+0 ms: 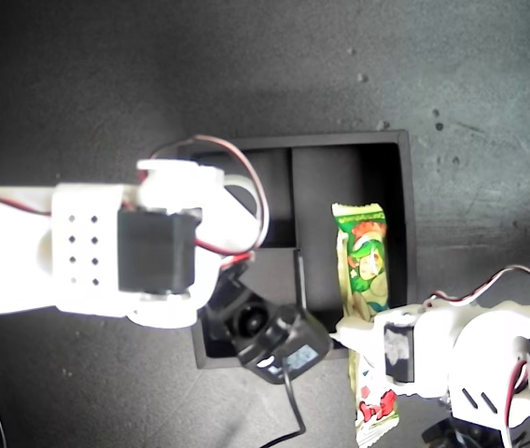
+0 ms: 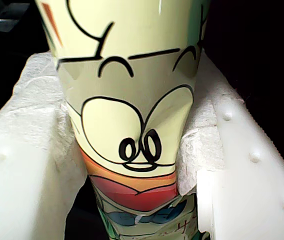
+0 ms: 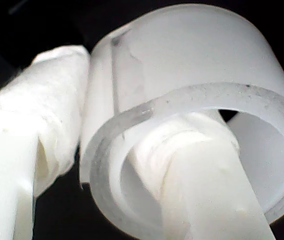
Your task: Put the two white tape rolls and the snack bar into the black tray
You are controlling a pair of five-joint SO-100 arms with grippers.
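The snack bar (image 1: pixel 362 271) (image 2: pixel 132 100) lies lengthwise over the long compartment of the black tray (image 1: pixel 403 187) at the exterior view's right. Its near end sticks out past the tray's front wall. My first gripper (image 1: pixel 356 334) (image 2: pixel 127 130) is shut on it, with a padded finger on each side. My second gripper (image 3: pixel 112 130) is shut on a white tape roll (image 3: pixel 192 55), one finger through the hole and one finger (image 3: pixel 42 110) outside. That arm (image 1: pixel 106 247) hangs over the tray's small compartments and partly hides the roll in the exterior view. The other tape roll is out of view.
A black wrist camera (image 1: pixel 270 334) with its cable hangs over the tray's front wall. Dark, speckled table surface (image 1: pixel 246 75) surrounds the tray. Red wires loop over the second arm.
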